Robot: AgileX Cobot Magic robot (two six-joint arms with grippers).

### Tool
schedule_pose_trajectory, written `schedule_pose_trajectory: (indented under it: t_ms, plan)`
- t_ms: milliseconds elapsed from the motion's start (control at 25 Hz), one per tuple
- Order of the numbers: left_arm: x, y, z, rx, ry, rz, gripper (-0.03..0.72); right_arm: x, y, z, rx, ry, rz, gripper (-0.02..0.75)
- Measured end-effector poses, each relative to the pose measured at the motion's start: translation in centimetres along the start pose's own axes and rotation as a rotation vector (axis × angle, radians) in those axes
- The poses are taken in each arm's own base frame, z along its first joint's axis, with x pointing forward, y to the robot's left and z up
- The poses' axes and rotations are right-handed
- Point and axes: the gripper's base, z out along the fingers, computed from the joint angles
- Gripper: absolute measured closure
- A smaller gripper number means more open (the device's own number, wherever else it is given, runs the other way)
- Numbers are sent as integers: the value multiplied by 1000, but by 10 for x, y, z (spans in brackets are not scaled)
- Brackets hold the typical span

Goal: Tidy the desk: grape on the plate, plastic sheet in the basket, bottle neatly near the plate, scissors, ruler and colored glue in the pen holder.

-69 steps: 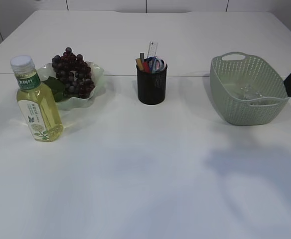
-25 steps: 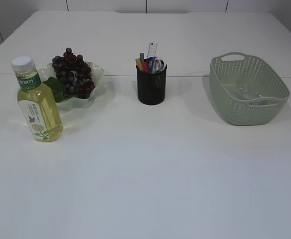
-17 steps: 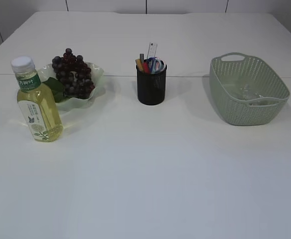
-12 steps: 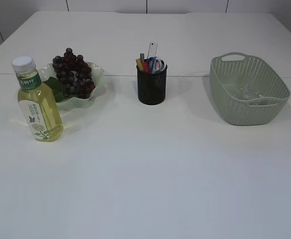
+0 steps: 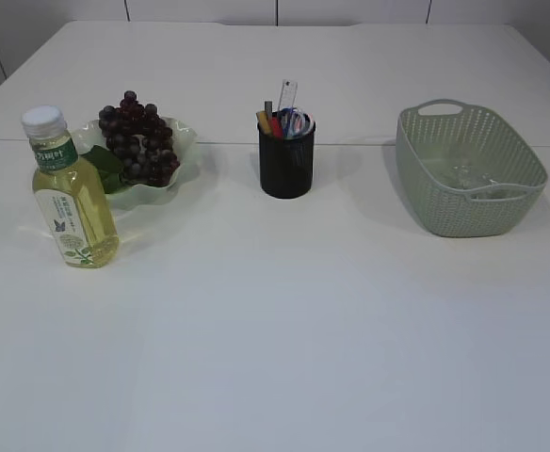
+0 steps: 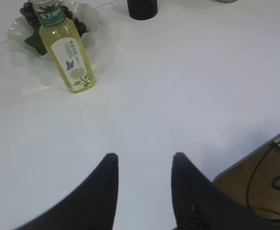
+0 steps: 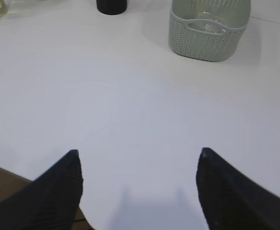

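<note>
White desk [image 5: 284, 320], wide bare stretch near & centre, so plenty of room to move; desk edge shows by both wrist cams. Grapes [image 5: 138, 137] on plate [image 5: 183, 141] far left, bottle [image 5: 71, 193] just beside it, pen holder [image 5: 286, 158] w/ scissors, ruler, glue mid-far, plastic sheet in basket [image 5: 468, 169] far right. Left gripper [image 6: 144, 165] part open, right gripper [image 7: 137, 158] wide open, both empty. Looks done; risk: an arm reaching back could tip the tall bottle into the plate.
</note>
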Motion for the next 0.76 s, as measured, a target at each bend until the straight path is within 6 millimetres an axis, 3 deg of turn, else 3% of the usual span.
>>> schedule_pose_trajectory:
  t_ms: [360,760]
  plan:
    - [0,-5,0,-278,22,-180,431,-1,1,1,100,12,61,163]
    - [-1,-7,0,-277,19,-200,445,-1,1,1,100,12,62,163]
